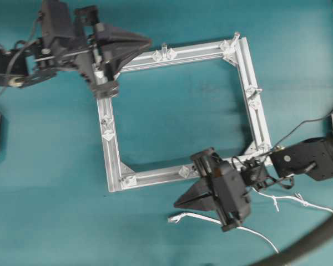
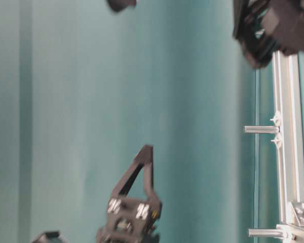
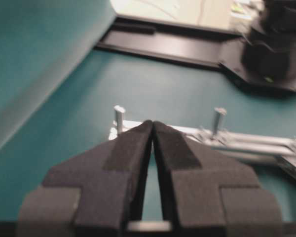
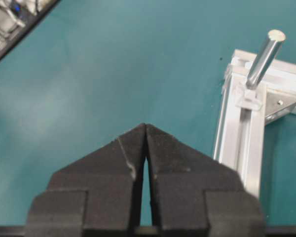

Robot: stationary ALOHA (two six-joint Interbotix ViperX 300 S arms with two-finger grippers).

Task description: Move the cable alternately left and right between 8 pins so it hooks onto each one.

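Observation:
The cable (image 1: 197, 216) lies loose on the teal table below the frame's bottom rail; a second stretch (image 1: 316, 206) runs off to the right. It touches none of the pins. Pins stand around the aluminium frame (image 1: 114, 144), among them one on the top rail (image 1: 164, 49) and one on the right rail (image 1: 258, 88). My left gripper (image 1: 149, 40) is shut and empty over the frame's top-left corner, two pins (image 3: 119, 118) (image 3: 218, 120) just beyond its tips (image 3: 152, 123). My right gripper (image 1: 177, 204) is shut and empty beside the bottom rail, above the cable, a pin (image 4: 264, 57) to its right.
A thick dark hose (image 1: 316, 238) curves across the bottom right corner. Thin black arm wires (image 1: 299, 130) run near the frame's lower right corner. Teal table lies inside the frame and to the left. A black base plate (image 3: 266, 64) sits beyond the frame.

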